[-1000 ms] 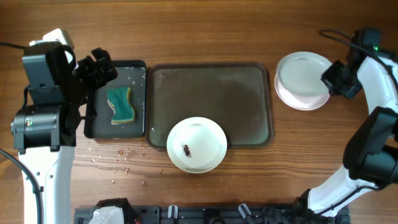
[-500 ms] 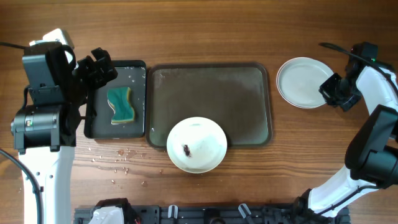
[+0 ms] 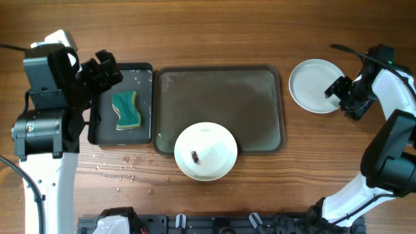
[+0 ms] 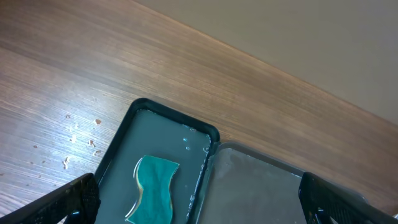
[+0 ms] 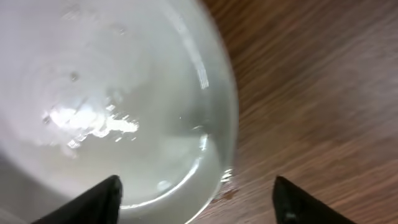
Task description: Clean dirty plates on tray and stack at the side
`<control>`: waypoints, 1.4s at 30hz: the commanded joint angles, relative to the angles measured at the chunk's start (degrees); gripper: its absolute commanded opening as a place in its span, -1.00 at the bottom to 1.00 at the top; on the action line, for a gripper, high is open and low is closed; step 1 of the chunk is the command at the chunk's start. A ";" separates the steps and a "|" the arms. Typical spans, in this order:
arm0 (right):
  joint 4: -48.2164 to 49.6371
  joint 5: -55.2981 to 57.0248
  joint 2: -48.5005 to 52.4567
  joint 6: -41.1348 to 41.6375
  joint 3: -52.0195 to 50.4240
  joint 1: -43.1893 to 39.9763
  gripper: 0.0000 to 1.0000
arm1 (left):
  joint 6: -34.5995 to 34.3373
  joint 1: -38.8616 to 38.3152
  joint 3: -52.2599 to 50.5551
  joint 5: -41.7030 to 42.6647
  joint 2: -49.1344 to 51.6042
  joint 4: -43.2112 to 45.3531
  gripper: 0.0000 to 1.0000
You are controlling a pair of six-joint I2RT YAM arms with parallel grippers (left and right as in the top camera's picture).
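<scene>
At upper right the right gripper [image 3: 343, 97] stands released, straddling the rim of a white plate [image 3: 314, 84], the left gripper [image 3: 107, 70] gapes empty at left, and a smeared plate [image 3: 205, 151] overlaps the lower rim of the tray [image 3: 221, 97].

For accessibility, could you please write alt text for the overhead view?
A smeared white plate straddles the near rim of the grey-green tray. Another white plate lies beside it, at the right gripper, jaws open. A green sponge lies in a black tray.
</scene>
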 commanded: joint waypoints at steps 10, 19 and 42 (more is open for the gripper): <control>0.44 -4.79 -1.22 -3.85 -0.37 6.34 0.65 | -0.52 0.26 0.24 -0.35 -0.37 0.13 1.00; 4.59 -4.76 -1.22 -3.87 -0.37 13.73 0.64 | -0.52 0.26 0.24 -0.35 -0.37 0.13 1.00; 6.73 -24.65 -1.22 -5.42 -0.37 20.20 0.51 | -0.50 0.26 0.24 -0.35 -0.37 0.13 1.00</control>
